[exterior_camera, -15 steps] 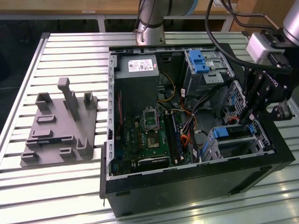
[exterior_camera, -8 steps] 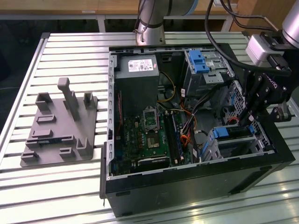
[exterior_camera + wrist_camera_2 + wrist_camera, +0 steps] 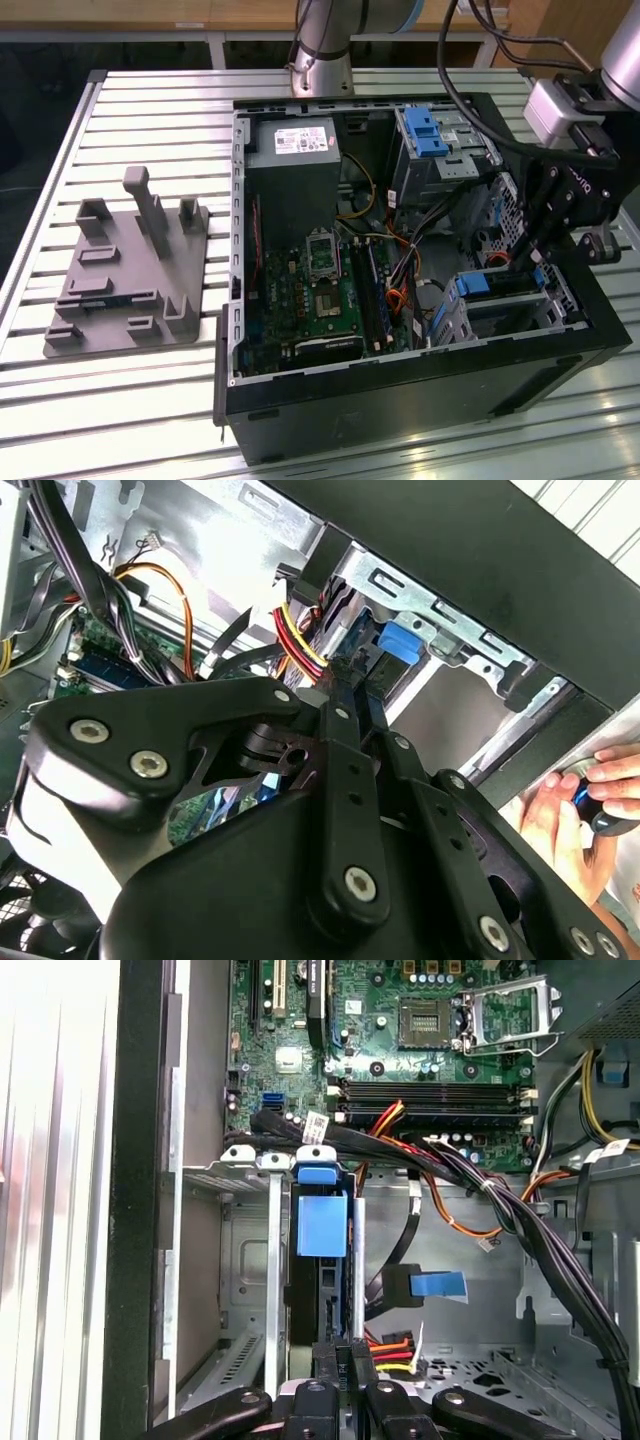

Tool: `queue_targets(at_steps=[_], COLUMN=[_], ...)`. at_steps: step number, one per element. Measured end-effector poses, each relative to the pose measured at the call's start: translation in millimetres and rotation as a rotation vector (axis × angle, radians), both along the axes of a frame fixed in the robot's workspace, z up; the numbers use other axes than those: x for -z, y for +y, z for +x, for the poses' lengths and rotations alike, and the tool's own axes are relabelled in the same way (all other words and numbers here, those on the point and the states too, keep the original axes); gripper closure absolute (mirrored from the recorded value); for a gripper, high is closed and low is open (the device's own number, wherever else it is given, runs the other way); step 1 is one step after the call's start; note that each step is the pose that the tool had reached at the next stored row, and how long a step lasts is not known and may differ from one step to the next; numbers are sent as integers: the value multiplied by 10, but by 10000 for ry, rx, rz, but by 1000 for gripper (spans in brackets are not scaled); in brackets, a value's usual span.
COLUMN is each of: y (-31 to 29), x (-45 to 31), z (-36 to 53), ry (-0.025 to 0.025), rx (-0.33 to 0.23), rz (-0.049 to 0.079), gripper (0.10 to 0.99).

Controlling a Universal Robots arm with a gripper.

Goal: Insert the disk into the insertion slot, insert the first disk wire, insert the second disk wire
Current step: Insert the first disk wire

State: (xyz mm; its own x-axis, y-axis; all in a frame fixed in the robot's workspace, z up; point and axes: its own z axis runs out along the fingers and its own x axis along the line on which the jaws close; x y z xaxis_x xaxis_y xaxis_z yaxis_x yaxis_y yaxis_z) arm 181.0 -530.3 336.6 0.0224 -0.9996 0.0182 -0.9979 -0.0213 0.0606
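Two black fingers [image 3: 328, 1365] of the gripper [image 3: 345, 1352] are pulled in tight against each other. There's just a thin seam between them in both wrist views, so I'd call the jaws closed. Whether they're pinching anything at the tips, I honestly can't tell. Right beside the tips sits a bundle of red, yellow and black wires [image 3: 392, 1343] ending in a dark plug. A bit further off is a flat black cable [image 3: 437, 1285], with its bright blue tab end hanging in the open space of the case.

The flat disk [image 3: 322, 1225], clipped in its bright blue plastic carrier, is already sitting in the low grey sheet-metal insertion slot [image 3: 240, 1260]. It stands on edge between the cage's rails, just past the fingertips.

In the exterior view the gripper [image 3: 520, 260] reaches down into the open black computer case [image 3: 420, 400] at the exterior view's right, right at the slot. The green motherboard [image 3: 310, 300] lies beside it, and the taller metal bay [image 3: 425, 130] with a blue latch sits further back. Well apart, on the slatted metal table [image 3: 100, 400], is a grey plastic fixture plate [image 3: 125, 270]. In the second wrist view, a person's hand [image 3: 570, 815] is just outside the case.
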Motion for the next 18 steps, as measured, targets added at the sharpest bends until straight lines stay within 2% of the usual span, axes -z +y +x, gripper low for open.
queue_targets(at_steps=[18], y=[-1], x=[60], z=[0], ry=[0], rx=[0], rz=[1], gripper=[914])
